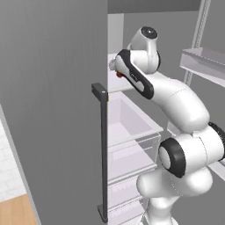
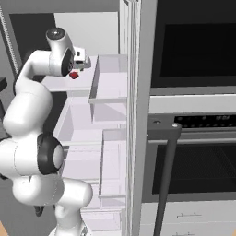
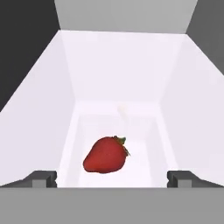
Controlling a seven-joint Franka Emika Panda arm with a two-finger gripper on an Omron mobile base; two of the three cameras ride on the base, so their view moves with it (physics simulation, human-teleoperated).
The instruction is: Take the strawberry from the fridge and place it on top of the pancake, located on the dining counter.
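- Inside the open fridge [image 1: 52, 110], the white arm reaches in over a white shelf [image 2: 60, 84], its gripper [image 3: 112, 178] poised above the strawberry [image 3: 106, 155].
- From the hand view, the two dark fingertips [image 3: 41, 178] stand wide apart, one on each side of the red fruit, touching nothing.
- The strawberry lies on its side on the white floor of the shelf, its green leaves pointing to the upper right of the hand view.
- From the right base view, the strawberry [image 2: 73, 75] shows as a red spot just under the hand; a black-fronted wall oven [image 2: 193, 120] stands beside the fridge.
- A dark bar handle [image 1: 102, 154] runs down the grey fridge door.
- No lettering or brand mark can be read anywhere.
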